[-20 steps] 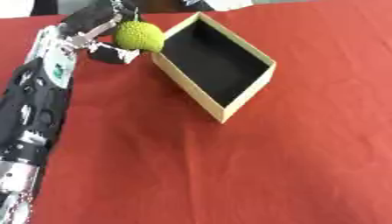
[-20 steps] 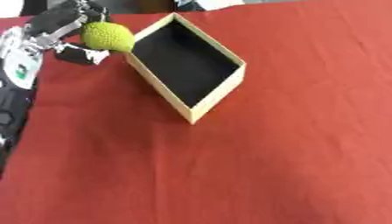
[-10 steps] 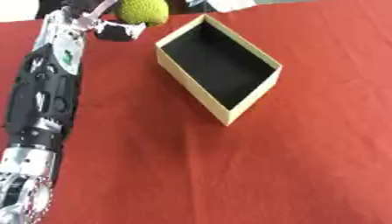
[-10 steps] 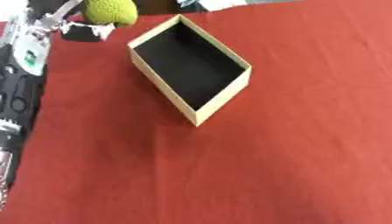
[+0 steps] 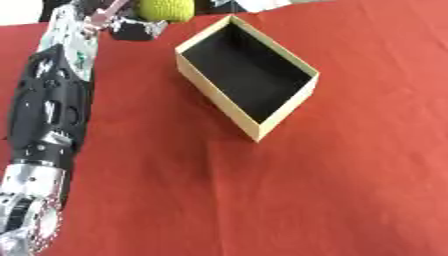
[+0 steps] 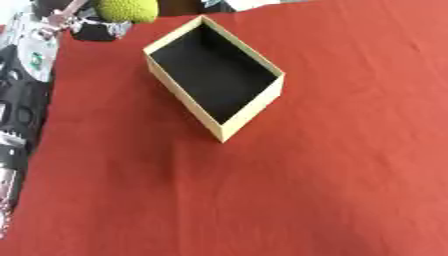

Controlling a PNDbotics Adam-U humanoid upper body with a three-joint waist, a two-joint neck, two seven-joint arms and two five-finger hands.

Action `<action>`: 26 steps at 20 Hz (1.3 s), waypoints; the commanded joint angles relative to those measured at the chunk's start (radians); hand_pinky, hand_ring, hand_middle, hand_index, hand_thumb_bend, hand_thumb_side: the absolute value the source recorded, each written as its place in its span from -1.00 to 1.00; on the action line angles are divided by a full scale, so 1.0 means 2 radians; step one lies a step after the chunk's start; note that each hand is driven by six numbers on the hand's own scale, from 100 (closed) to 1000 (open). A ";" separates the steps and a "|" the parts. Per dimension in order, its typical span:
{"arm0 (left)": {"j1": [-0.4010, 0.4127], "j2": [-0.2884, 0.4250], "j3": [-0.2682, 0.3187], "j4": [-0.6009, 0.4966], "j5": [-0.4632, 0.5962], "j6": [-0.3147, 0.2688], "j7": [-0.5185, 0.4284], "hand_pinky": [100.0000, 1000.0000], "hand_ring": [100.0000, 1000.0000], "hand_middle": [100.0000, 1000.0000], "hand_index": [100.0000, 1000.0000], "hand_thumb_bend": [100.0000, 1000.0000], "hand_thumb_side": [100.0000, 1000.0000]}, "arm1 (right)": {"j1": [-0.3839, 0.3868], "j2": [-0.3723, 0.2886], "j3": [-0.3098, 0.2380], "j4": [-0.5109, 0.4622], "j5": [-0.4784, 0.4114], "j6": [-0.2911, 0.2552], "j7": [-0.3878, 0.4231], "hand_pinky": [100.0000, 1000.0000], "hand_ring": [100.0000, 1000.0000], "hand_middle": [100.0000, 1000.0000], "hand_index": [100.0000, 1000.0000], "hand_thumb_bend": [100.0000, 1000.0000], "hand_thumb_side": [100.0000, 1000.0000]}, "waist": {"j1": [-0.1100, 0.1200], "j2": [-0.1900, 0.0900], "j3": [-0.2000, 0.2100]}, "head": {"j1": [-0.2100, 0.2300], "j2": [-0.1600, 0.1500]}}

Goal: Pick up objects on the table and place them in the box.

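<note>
- A yellow-green ball [image 5: 164,8] with a bumpy surface is seen at the top edge of the left eye view, held by the left hand [image 5: 131,26], whose fingers are curled round it
- The ball is carried above the red tabletop [image 5: 289,190], just beyond the far left corner of the box [image 5: 248,76], and is partly cut off by the top edge
- The left arm [image 5: 48,120], black with silver joints, is stretched along the left side of the view, from the lower left corner up to the hand
- The box is a tan open carton with a black inside, set askew on the tabletop, and nothing is seen in it
- The right hand is shown in neither view
</note>
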 commanded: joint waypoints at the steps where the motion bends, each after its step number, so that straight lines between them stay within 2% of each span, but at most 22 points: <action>1: -0.013 0.000 -0.004 -0.004 0.002 -0.008 0.001 -0.29 -0.14 -0.13 0.21 -1.00 -0.84 | -0.011 -0.003 -0.005 -0.009 -0.004 -0.003 0.003 0.56 0.48 0.10 0.48 -1.00 -0.03 | -0.003 -0.016 -0.004 | 0.007 0.002; 4: -0.010 -0.006 -0.002 0.002 0.007 -0.008 -0.009 -0.29 -0.14 -0.14 0.21 -1.00 -0.72 | -0.011 0.001 -0.006 -0.009 -0.006 -0.002 0.005 0.56 0.48 0.10 0.48 -1.00 -0.02 | -0.003 -0.016 -0.011 | 0.014 0.003; 8: -0.005 -0.016 0.003 0.007 0.027 0.003 -0.026 -0.30 -0.16 -0.15 0.21 -1.00 -0.47 | -0.011 0.005 -0.010 -0.009 -0.007 -0.004 0.002 0.56 0.48 0.11 0.48 -1.00 -0.04 | -0.002 -0.017 -0.020 | 0.022 0.002; 13: 0.001 -0.023 0.005 0.011 0.047 0.019 -0.056 -0.30 -0.16 -0.16 0.21 -1.00 -0.29 | -0.013 0.008 -0.014 -0.009 -0.008 -0.007 -0.002 0.56 0.48 0.11 0.48 -1.00 -0.05 | -0.001 -0.018 -0.028 | 0.028 0.002; 15: 0.002 -0.025 0.006 0.011 0.053 0.025 -0.068 -0.29 -0.16 -0.15 0.22 -1.00 -0.24 | -0.013 0.010 -0.014 -0.009 -0.009 -0.006 -0.002 0.56 0.48 0.11 0.48 -1.00 -0.04 | 0.001 -0.019 -0.031 | 0.030 0.003; 18: 0.003 -0.026 0.007 0.009 0.059 0.030 -0.085 -0.22 -0.11 -0.10 0.29 -1.00 -0.05 | -0.011 0.012 -0.015 -0.009 -0.009 -0.005 -0.004 0.56 0.48 0.11 0.48 -1.00 -0.03 | 0.003 -0.019 -0.034 | 0.031 0.003; 19: 0.004 -0.026 0.007 0.009 0.061 0.031 -0.089 -0.16 -0.05 -0.04 0.34 -1.00 0.07 | -0.011 0.013 -0.015 -0.009 -0.009 -0.004 -0.004 0.56 0.48 0.11 0.48 -1.00 -0.03 | 0.004 -0.019 -0.035 | 0.031 0.002; 20: 0.005 -0.027 0.006 0.008 0.063 0.030 -0.094 -0.01 0.09 0.11 0.47 -1.00 0.24 | -0.010 0.013 -0.016 -0.009 -0.009 -0.004 -0.005 0.56 0.48 0.11 0.48 -1.00 -0.03 | 0.005 -0.019 -0.035 | 0.031 0.002; 22: 0.008 -0.026 0.005 0.007 0.063 0.026 -0.102 0.26 0.39 0.39 0.67 -0.94 0.44 | -0.009 0.013 -0.017 -0.009 -0.009 -0.003 -0.008 0.56 0.48 0.11 0.48 -1.00 -0.02 | 0.006 -0.019 -0.035 | 0.029 0.002; 24: 0.010 -0.027 0.004 0.006 0.059 0.021 -0.111 0.45 0.64 0.64 0.82 -0.80 0.52 | -0.008 0.014 -0.017 -0.009 -0.008 -0.003 -0.010 0.56 0.48 0.11 0.48 -1.00 -0.02 | 0.006 -0.019 -0.035 | 0.029 0.002; 26: 0.010 -0.026 0.005 0.004 0.055 0.016 -0.114 0.59 0.76 0.74 0.86 -0.62 0.57 | -0.007 0.014 -0.017 -0.009 -0.008 -0.002 -0.010 0.56 0.48 0.11 0.48 -1.00 -0.02 | 0.006 -0.019 -0.034 | 0.028 0.002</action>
